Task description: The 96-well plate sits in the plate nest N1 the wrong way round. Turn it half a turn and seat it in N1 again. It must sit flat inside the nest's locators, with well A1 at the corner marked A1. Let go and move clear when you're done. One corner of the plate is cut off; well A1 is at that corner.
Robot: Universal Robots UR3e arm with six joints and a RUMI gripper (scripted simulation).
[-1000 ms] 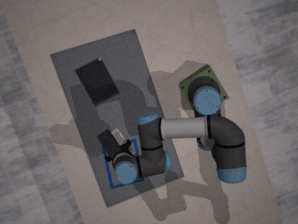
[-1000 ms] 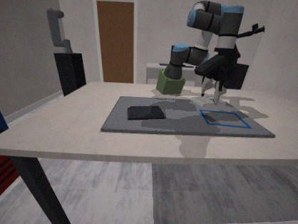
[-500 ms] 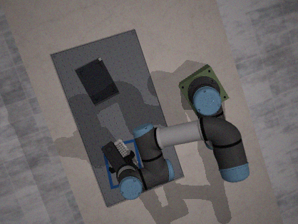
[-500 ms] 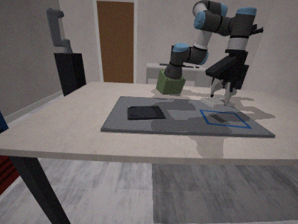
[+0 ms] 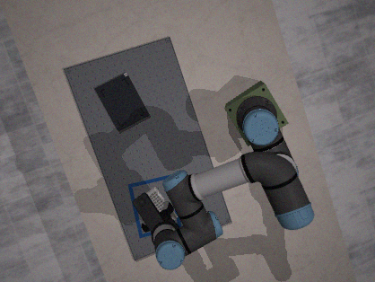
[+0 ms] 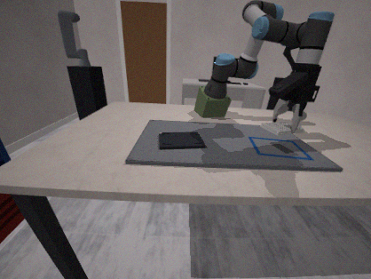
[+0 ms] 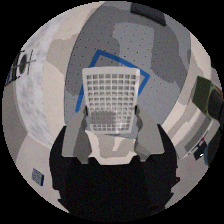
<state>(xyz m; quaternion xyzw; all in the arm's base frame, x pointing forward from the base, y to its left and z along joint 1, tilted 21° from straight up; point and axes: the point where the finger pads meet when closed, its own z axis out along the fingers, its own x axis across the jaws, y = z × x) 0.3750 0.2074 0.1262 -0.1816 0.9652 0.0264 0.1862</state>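
Note:
My gripper (image 5: 158, 204) (image 6: 285, 123) (image 7: 111, 105) is shut on the white 96-well plate (image 5: 155, 196) (image 6: 276, 128) (image 7: 111, 95), gripping it across its near end. It holds the plate roughly level, in the air above the blue outlined rectangle (image 5: 133, 198) (image 6: 255, 147) at one end of the grey mat (image 5: 170, 76) (image 6: 146, 153) (image 7: 130, 45). The dark plate nest N1 (image 5: 122, 102) (image 6: 181, 140) (image 7: 150, 12) lies empty at the mat's other end, with a small white mark (image 5: 126, 74) at one corner. I cannot make out the plate's cut-off corner.
The arm's green base (image 5: 233, 105) (image 6: 212, 104) stands on the table beside the mat. A dark box (image 6: 86, 89) with a grey post stands off the table's far left corner. A low white cabinet sits behind the base.

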